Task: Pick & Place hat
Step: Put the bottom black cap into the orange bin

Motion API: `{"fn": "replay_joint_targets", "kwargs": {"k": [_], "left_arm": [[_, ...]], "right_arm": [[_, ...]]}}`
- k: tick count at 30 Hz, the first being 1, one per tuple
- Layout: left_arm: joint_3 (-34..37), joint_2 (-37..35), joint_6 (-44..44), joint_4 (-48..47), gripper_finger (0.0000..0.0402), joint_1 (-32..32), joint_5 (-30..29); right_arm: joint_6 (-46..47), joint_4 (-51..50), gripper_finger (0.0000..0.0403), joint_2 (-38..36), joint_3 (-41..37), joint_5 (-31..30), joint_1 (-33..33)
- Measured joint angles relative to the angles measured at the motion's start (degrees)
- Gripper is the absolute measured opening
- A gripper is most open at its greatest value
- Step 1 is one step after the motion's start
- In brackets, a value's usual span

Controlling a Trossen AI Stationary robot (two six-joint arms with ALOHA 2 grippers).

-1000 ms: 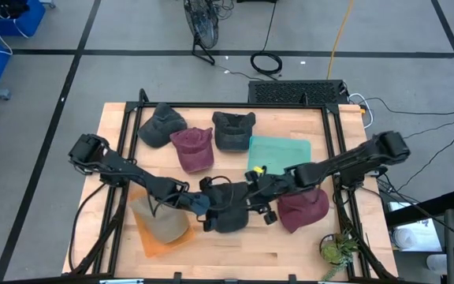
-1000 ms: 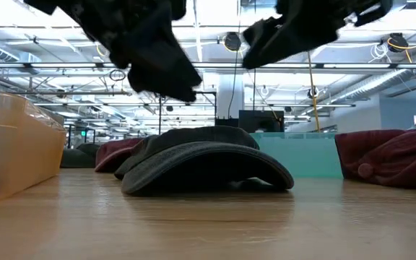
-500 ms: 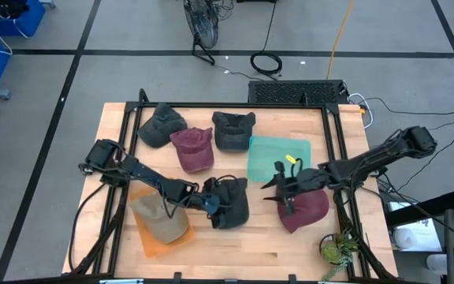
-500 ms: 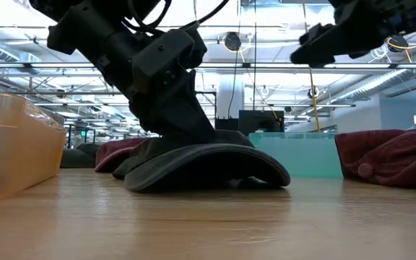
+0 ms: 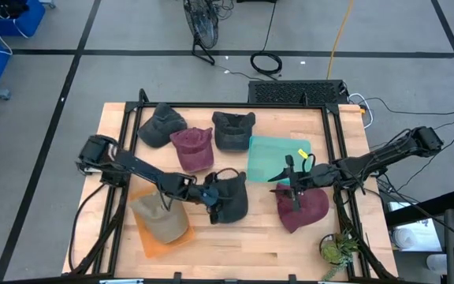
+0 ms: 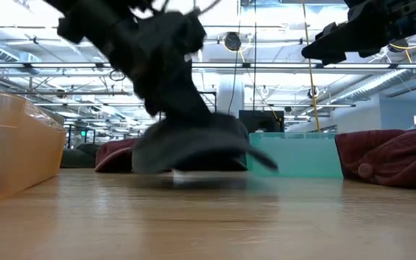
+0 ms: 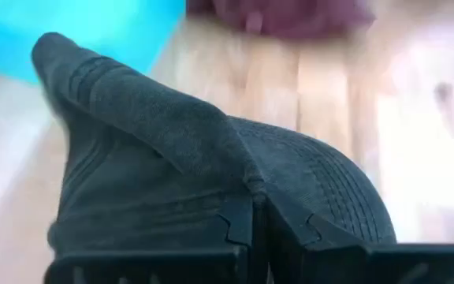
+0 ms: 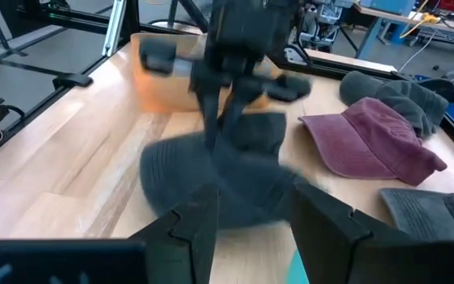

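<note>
Since a second ago, the left gripper (image 5: 209, 194) has been closing onto the dark grey hat (image 5: 228, 199) at table centre and is now pinching its crown, while the right gripper (image 5: 290, 178) has been backing off toward three o'clock. That hat is lifting and tilting off the wooden table (image 5: 235, 248), with the orange bin (image 6: 16, 141) at nine o'clock. Reaching in from nine o'clock, the left arm is angling down; the right gripper is hovering, jaws spread and empty, by the maroon hat and the edge of the teal mat (image 5: 270, 154).

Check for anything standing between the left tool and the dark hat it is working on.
Nothing visible: the left tool is already shut on a fold of the dark hat, lifting it off the table. The right tool hangs apart.
</note>
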State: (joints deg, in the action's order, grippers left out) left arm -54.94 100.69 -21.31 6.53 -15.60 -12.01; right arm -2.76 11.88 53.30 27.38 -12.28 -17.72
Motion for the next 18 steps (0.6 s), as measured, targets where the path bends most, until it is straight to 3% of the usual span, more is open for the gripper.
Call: {"fn": "replay_joint_targets", "kwargs": {"k": [5,9,13,18], "left_arm": [[0.0,-10.5,0.1,-7.2,0.0009,-0.9,-0.5],[0.0,-19.4,-1.1,-16.2,0.0016,-5.0,-0.9],[-0.1,-26.7,-6.5,-25.7,0.001,-11.1,-2.5],[-0.1,-31.8,-18.0,-35.0,0.0013,-19.3,-9.4]], "right_arm": [[0.1,-1.3,0.0134,-1.3,0.0,0.0,0.0],[0.6,-2.4,0.0134,-1.7,0.0,0.1,0.0],[0.6,-3.1,0.0134,-1.7,0.0,0.1,0.0],[0.8,-3.1,0.0134,-1.7,0.0,0.0,0.0]]}}
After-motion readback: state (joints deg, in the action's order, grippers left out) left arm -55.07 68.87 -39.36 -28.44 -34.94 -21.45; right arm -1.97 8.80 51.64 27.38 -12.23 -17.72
